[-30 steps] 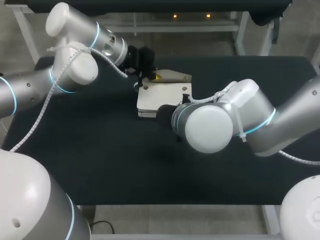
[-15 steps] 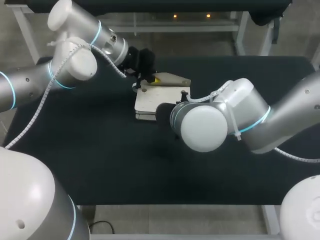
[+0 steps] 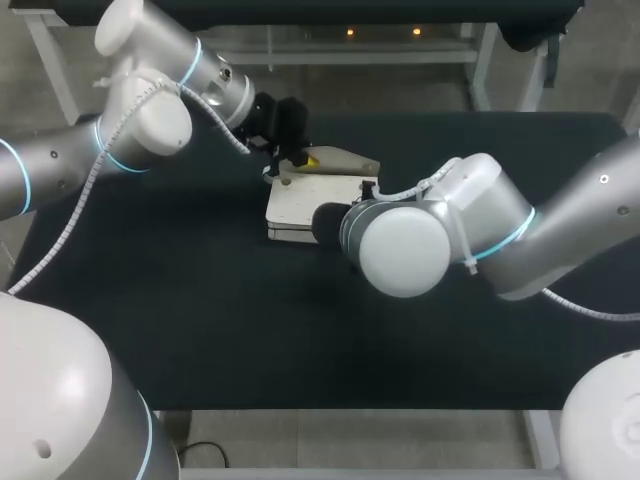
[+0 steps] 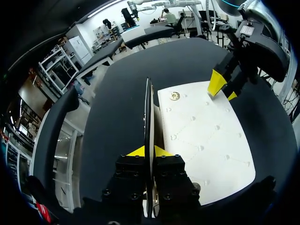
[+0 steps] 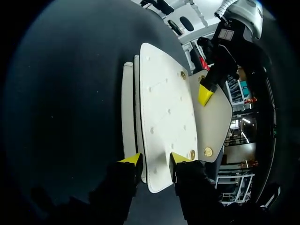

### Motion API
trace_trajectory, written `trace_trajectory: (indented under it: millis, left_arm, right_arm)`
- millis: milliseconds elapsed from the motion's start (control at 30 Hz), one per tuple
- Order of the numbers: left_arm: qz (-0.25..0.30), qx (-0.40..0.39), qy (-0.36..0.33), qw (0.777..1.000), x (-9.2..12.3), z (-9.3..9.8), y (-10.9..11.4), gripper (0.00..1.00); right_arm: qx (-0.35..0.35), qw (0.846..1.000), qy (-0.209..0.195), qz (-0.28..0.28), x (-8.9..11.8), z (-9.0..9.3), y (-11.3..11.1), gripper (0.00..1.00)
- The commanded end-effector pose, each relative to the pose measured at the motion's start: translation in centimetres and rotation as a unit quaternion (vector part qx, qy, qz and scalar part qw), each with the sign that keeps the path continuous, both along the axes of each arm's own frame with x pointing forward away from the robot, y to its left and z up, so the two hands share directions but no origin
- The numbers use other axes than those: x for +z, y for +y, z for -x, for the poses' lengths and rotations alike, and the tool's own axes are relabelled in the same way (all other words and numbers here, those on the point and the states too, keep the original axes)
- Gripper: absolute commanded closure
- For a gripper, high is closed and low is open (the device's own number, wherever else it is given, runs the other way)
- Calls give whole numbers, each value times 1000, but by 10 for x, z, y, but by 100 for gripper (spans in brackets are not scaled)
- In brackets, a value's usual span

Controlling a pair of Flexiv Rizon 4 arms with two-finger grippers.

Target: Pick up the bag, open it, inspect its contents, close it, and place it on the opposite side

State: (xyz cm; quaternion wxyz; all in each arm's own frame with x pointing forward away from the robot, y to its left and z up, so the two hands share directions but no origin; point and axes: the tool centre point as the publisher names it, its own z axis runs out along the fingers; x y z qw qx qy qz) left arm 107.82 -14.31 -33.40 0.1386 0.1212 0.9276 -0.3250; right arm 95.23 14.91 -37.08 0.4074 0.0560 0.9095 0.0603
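Note:
A white bag (image 3: 300, 205) lies flat on the black table, its beige flap (image 3: 345, 160) lifted open at the far side. My left gripper (image 4: 148, 151) is shut on the thin edge of the flap (image 4: 148, 112), seen edge-on between its yellow tips. In the right wrist view my right gripper (image 5: 156, 160) has a yellow tip on either side of the end of the bag's front panel (image 5: 164, 108), closing on it. From above, the right wrist hides those fingers. The left wrist view shows the right gripper (image 4: 223, 89) at the bag's far edge. A brass snap (image 4: 175, 96) shows on the panel.
The black table (image 3: 200, 330) spreads bare around the bag on every side. My two arms meet over the table's far middle, the right arm's bulky wrist (image 3: 400, 245) hanging just in front of the bag.
The bag has slid a little to the left, with my right gripper moving left along with it and the left one barely moving. The right wrist has come slightly further over the bag.

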Motion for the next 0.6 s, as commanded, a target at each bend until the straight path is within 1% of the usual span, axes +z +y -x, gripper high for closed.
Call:
trace_trajectory:
  millis: [33, 133, 233, 333, 367, 600]
  left_arm:
    - [0, -2, 3, 1000, -1, -3, 0, 100]
    - [-2, -3, 3, 1000, -2, -3, -1, 100]
    - [-3, -5, 4, 1000, -3, -2, -1, 100]
    - [-3, -6, 3, 1000, -4, -1, -1, 100]
    - [-2, -6, 2, 1000, -4, 0, -1, 100]
    - [17, -5, -31, 999, -4, 10, 3, 100]
  right_arm:
    - [4, 1000, -12, -7, -6, 0, -1, 69]
    - [3, 1000, -15, -8, -5, 0, 0, 73]
    - [2, 1000, -19, -10, -5, 0, 0, 81]
    - [2, 1000, -20, -11, -5, 0, 0, 98]
    - [2, 1000, -20, -11, -4, 0, 0, 100]
    - [-1, 1000, -19, -15, -5, 0, -1, 100]
